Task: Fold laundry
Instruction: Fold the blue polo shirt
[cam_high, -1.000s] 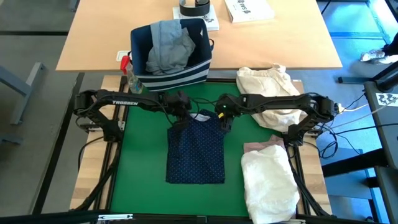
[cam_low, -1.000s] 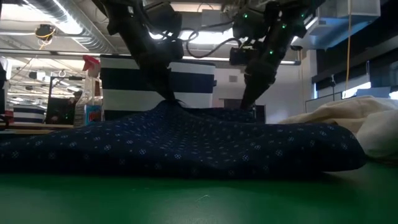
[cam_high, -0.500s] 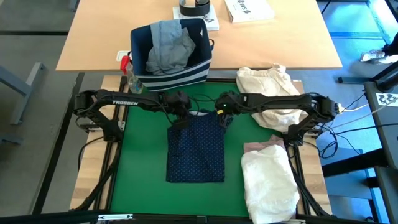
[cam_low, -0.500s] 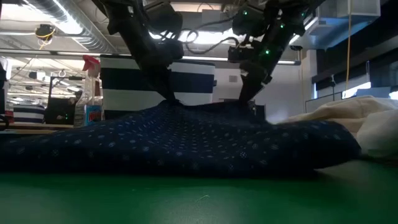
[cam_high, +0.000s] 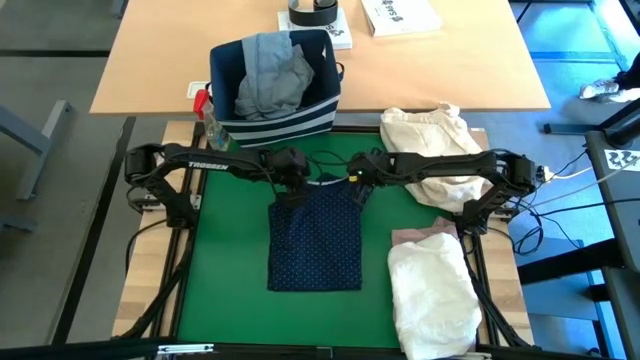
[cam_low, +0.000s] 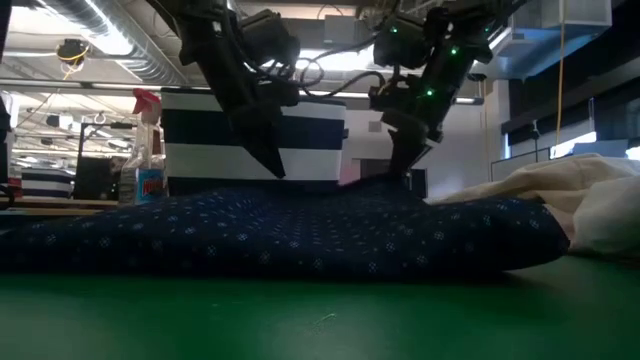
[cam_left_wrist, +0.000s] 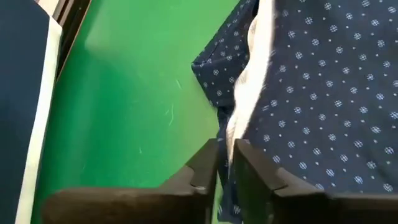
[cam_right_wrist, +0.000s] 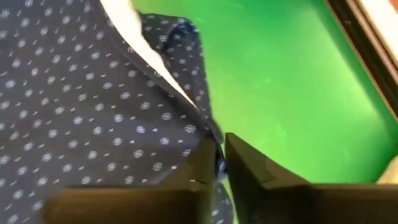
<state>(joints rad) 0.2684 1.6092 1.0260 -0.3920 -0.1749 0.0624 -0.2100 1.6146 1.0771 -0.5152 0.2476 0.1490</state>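
The navy white-dotted shirt lies folded in the middle of the green mat. Both grippers stand at its far edge. My left gripper is at the far left corner, slanting down. Its fingers stand a narrow gap apart over the shirt's white-lined edge, and in the low view its tip shows just above the flat cloth. My right gripper is at the far right corner, shut on the cloth. My right gripper pinches the shirt's far right edge between its two fingers. They slant down from the table's far side. The shirt lies on the mat and rises only slightly to the fingertips.
A navy striped bin with grey cloth in it stands beyond the mat's far edge, with a spray bottle to its left. A cream bundle lies at the far right under the right arm. White and pink garments lie at the near right.
The peak of cloth that was drawn up under my left gripper has sunk flat, and the shirt no longer hangs from that gripper. My right gripper has rolled a little and has closed on the shirt's far right corner.
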